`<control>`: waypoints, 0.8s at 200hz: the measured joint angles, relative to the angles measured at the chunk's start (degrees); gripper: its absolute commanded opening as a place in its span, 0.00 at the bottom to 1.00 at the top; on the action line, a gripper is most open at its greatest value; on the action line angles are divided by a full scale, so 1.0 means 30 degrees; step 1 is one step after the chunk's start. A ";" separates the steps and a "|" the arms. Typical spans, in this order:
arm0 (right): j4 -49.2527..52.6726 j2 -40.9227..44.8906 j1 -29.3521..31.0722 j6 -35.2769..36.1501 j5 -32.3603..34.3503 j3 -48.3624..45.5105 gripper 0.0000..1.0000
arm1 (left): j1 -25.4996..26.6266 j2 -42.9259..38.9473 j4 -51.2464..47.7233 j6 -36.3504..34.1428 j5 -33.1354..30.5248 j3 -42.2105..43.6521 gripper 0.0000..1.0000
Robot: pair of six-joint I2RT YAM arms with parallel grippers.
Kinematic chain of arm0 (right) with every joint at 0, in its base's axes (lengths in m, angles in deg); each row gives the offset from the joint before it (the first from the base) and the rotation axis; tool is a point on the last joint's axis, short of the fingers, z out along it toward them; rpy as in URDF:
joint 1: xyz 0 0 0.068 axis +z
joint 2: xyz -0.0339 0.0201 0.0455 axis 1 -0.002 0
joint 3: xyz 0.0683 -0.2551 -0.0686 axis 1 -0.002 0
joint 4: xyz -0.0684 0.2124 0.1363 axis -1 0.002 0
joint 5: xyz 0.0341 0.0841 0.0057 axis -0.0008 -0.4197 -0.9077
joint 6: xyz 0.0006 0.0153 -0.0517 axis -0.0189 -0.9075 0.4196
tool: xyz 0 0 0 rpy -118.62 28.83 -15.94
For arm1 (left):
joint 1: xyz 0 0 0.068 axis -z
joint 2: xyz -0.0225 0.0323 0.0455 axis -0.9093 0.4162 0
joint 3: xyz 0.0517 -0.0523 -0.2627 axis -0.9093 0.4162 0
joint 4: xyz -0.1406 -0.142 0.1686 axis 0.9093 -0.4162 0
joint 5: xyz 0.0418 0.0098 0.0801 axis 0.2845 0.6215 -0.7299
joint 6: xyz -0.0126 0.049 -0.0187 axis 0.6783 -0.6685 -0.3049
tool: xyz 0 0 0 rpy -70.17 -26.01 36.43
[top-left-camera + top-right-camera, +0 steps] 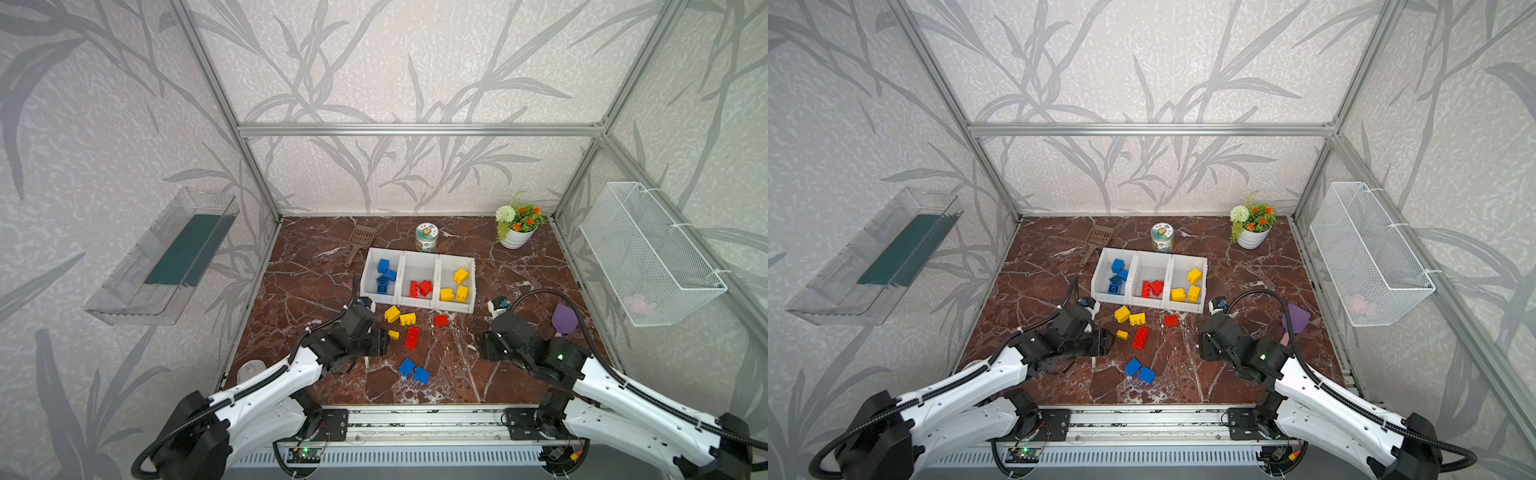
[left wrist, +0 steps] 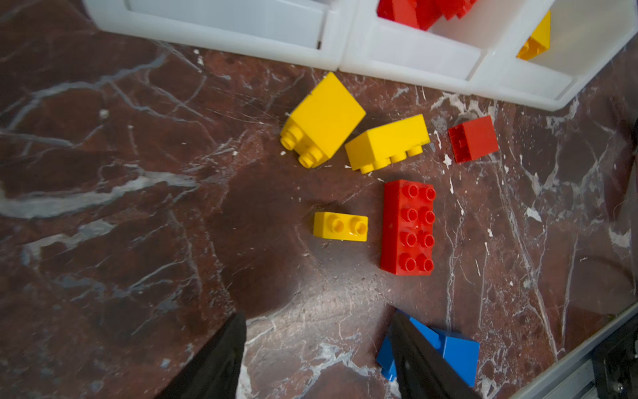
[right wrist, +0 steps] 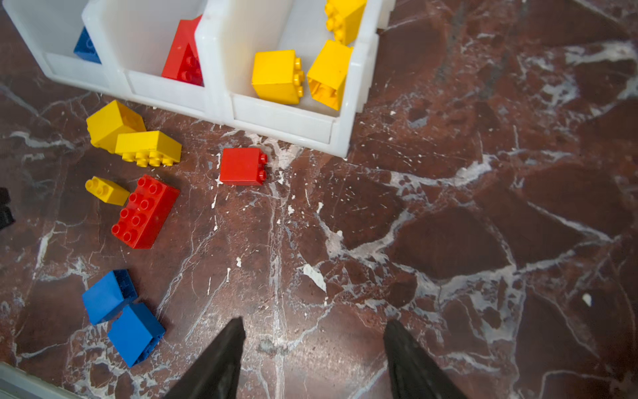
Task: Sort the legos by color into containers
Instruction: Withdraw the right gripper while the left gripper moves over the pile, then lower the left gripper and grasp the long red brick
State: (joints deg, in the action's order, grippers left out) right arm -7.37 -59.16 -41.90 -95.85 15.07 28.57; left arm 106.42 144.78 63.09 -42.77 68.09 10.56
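Note:
Three joined white containers (image 1: 417,303) stand mid-table, holding blue (image 1: 384,274), red (image 1: 420,288) and yellow legos (image 1: 456,286), left to right. Loose legos lie in front: two yellow bricks (image 1: 399,316), a small yellow one (image 2: 340,226), a long red brick (image 2: 409,228), a small red brick (image 3: 243,167) and two blue bricks (image 3: 121,311). My left gripper (image 2: 317,314) hovers open just left of the small yellow brick, with a blue brick partly hidden behind one finger. My right gripper (image 3: 313,321) is open over bare marble, right of the pile. Neither holds anything.
Behind the containers are a brown scoop (image 1: 359,243), a jar (image 1: 427,237) and a flower pot (image 1: 517,232). A purple paddle (image 1: 564,319) lies beside the right arm. A wire basket (image 1: 648,253) hangs on the right wall and a clear tray (image 1: 166,257) on the left.

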 measured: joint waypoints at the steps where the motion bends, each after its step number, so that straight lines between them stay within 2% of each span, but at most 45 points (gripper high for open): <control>1: 0.0015 0.0036 0.0000 -0.0066 0.0015 -0.0007 0.65 | 0.0058 0.0117 0.0029 -0.0044 0.0007 -0.0066 0.69; 66: 0.0962 -0.0262 0.0000 -0.1355 0.0568 -0.0029 0.65 | 0.1566 0.5217 0.0772 -0.1180 0.0590 -0.3344 0.67; 160: 0.0954 -0.0925 0.0000 -0.1770 0.0481 0.0051 0.65 | 0.2616 1.0295 -0.0233 -0.2586 0.0481 -0.6987 0.60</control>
State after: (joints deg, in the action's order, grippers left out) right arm -4.50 -61.93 -41.90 -101.16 16.52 28.73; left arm 114.27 175.66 62.39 -50.53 69.53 -10.40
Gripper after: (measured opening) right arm 0.648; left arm 0.603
